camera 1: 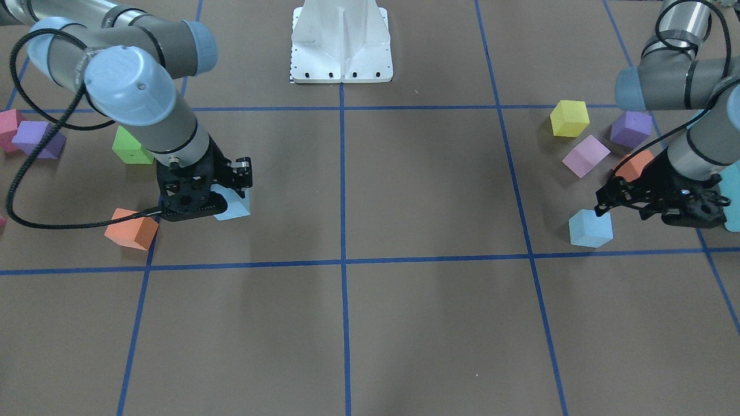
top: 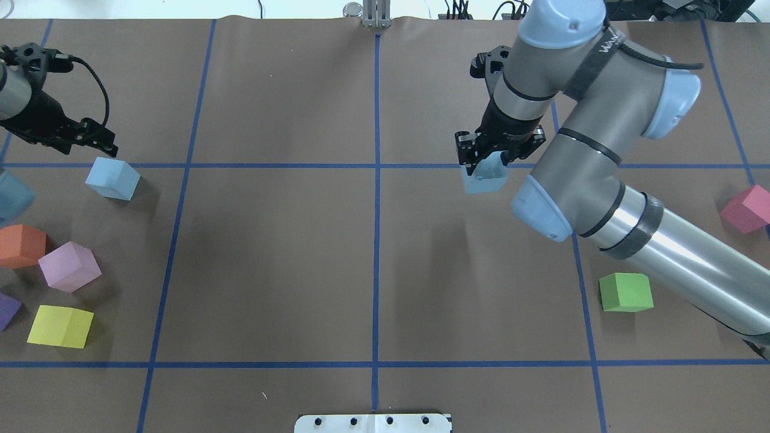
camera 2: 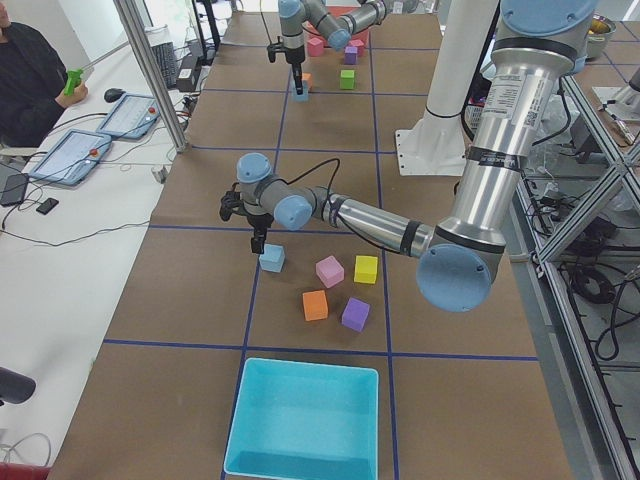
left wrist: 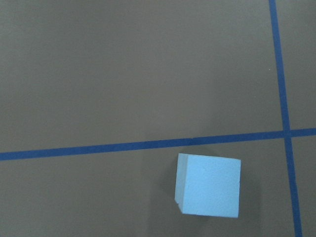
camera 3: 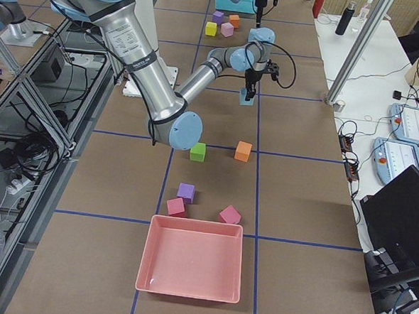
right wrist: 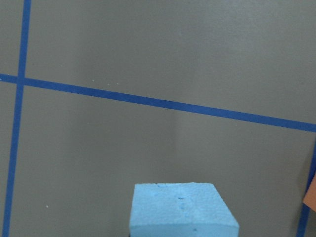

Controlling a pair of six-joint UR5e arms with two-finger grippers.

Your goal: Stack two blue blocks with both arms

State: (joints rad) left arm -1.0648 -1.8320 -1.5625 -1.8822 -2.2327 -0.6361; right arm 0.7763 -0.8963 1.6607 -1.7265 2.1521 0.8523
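One pale blue block [top: 112, 178] lies on the table at the left, also in the front view [camera 1: 589, 228] and the left wrist view [left wrist: 210, 185]. My left gripper [top: 99, 144] hovers just beyond it, open and empty [camera 1: 607, 203]. The other blue block [top: 484, 178] is held well above the table right of centre, between the fingers of my right gripper [top: 492, 161], which looks shut on it. Its top shows in the right wrist view [right wrist: 180, 210], and it shows partly under the gripper in the front view [camera 1: 236, 208].
Orange [top: 21, 245], lilac [top: 69, 266], yellow [top: 60, 326] and purple [top: 6, 310] cubes lie at the left, near a turquoise box [camera 2: 305, 420]. A green cube [top: 625, 292] and a pink cube [top: 749, 208] lie at the right. A pink tray [camera 3: 192, 259] stands at that end.
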